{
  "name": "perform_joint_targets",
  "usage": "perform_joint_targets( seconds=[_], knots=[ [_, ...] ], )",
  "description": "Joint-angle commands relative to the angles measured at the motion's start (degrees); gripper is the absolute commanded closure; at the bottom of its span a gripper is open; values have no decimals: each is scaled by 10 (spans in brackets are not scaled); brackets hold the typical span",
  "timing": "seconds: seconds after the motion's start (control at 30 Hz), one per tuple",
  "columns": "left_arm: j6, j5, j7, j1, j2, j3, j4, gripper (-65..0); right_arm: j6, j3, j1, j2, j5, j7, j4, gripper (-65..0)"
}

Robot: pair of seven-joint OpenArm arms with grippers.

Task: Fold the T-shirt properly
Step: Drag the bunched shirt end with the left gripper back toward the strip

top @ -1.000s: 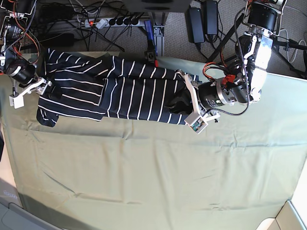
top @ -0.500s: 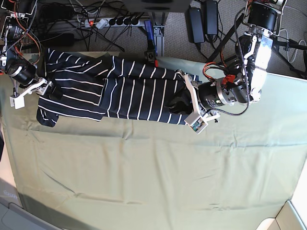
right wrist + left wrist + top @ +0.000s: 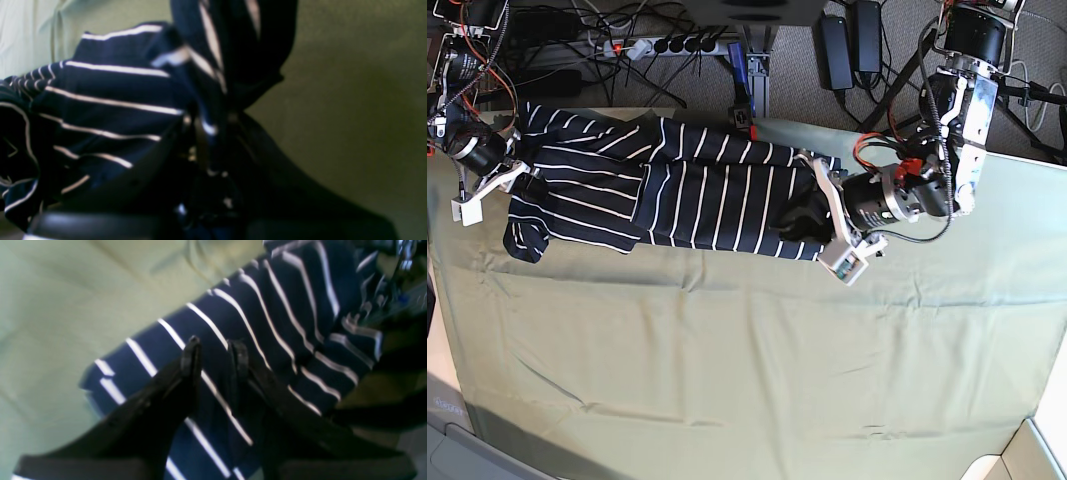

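**Base view: both grippers at the shirt ends, a snag is the risk**

Base view shows you the T-shirt [image 3: 677,185] lying as a long folded band along the far edge of the green cloth [image 3: 747,350], stretched left to right. Your right gripper [image 3: 206,130] is clamped on a bunch of fabric at the left end. Your left gripper [image 3: 213,356] holds its fingers part open above a striped fold at the right end.

If you lift unevenly from here, the thin fold at the left gripper could slip free, or the bunched sleeve could drag and undo the band.

Compared with a second ago, the right gripper has gone from wide apart to closed, and the left arm has shifted slightly
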Motion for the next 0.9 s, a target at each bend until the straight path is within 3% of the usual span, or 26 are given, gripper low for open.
perform_joint_targets(
  seconds=[0.0, 0.27, 0.4, 0.7, 0.87],
  knots=[
    [9, -17, -13, -8, -2, -19, 9, -164, 35, 3, 5, 13, 6, 15, 8, 0],
    [8, -47, 4, -8, -3, -122, 9, -164, 35, 3, 5, 21, -56, 47, 8, 0],
    [8, -47, 33, -6, -17, -126, 9, -164, 35, 3, 6, 42, -56, 47, 8, 0],
    [6, -52, 34, 32, -38, -126, 9, -164, 35, 4, 24, 94, -67, 40, 8, 0],
    [6, -57, 14, 58, -38, -125, 9, -164, 35, 4, 30, 111, -21, 14, 12, 0]
  ],
)
